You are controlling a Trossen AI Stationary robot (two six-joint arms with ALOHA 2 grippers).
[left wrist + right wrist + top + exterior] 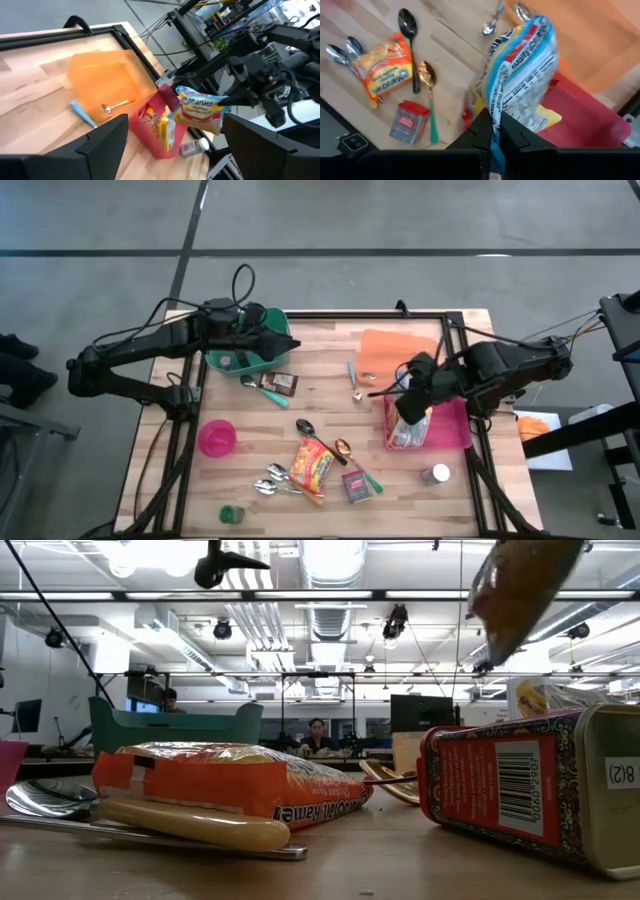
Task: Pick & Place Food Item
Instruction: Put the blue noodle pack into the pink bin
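Two arms up top: the right gripper (492, 131) is pinched tight on the edge of a ramen packet (522, 75), dangling it over the red bin (455, 425) at the table's right side, where another pack (408, 435) already sits. Left gripper (262, 340) hangs over the green bin (222, 358) at the back left corner, fingers spread, nothing in them. Mid-table's crowded: orange noodle pack (312, 464), spoons, red tin (357, 485). From table level the hanging packet is cut off at the top edge.
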